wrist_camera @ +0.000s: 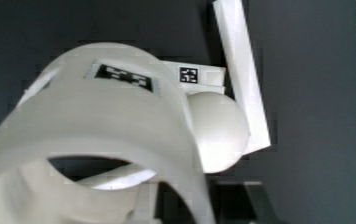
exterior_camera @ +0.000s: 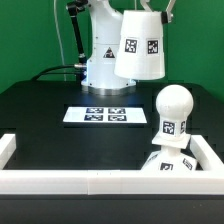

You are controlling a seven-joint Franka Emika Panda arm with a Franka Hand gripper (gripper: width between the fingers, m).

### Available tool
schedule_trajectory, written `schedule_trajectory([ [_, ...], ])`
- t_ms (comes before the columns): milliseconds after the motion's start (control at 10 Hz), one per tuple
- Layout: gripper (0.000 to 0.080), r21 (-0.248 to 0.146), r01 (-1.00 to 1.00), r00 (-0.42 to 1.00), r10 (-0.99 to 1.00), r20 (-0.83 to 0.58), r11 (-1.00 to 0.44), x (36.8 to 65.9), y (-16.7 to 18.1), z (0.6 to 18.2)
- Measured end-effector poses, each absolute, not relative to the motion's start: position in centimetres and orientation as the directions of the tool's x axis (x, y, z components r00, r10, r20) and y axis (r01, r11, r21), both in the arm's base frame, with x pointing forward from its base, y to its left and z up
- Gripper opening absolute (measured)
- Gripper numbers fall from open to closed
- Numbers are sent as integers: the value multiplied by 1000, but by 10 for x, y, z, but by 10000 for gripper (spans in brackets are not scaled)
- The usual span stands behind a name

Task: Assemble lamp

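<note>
The white cone shade (exterior_camera: 138, 46) hangs in the air, tilted, above and to the exterior view's left of the bulb. My gripper (exterior_camera: 150, 6) is shut on its upper rim, mostly cut off by the frame's top edge. The ball-topped bulb (exterior_camera: 172, 112) stands upright in the square base (exterior_camera: 166, 163) at the exterior view's right front corner. In the wrist view the shade (wrist_camera: 95, 130) fills the lower left of the picture. My gripper (wrist_camera: 196, 205) pinches the shade's wall, with one dark finger (wrist_camera: 246, 205) outside it. The bulb's ball (wrist_camera: 219, 115) shows just past the shade.
The marker board (exterior_camera: 108, 116) lies flat mid-table. A white wall (exterior_camera: 90, 182) runs along the front and up the exterior view's right side (exterior_camera: 212, 155), close round the base; it also shows in the wrist view (wrist_camera: 239, 50). The robot's white pedestal (exterior_camera: 100, 62) stands behind.
</note>
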State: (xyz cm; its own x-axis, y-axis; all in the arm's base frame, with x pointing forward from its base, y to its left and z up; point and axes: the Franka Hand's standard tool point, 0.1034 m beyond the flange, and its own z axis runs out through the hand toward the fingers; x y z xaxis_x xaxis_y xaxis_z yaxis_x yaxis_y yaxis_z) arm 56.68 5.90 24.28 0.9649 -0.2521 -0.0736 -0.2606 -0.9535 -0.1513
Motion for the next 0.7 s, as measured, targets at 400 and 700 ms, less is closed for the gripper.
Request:
schedule_trajectory([
  [400, 47, -154, -267, 964, -262, -52, -951, 595, 83, 241],
  [700, 47, -148, -290, 957, -283, -64, -946, 603, 109, 226],
])
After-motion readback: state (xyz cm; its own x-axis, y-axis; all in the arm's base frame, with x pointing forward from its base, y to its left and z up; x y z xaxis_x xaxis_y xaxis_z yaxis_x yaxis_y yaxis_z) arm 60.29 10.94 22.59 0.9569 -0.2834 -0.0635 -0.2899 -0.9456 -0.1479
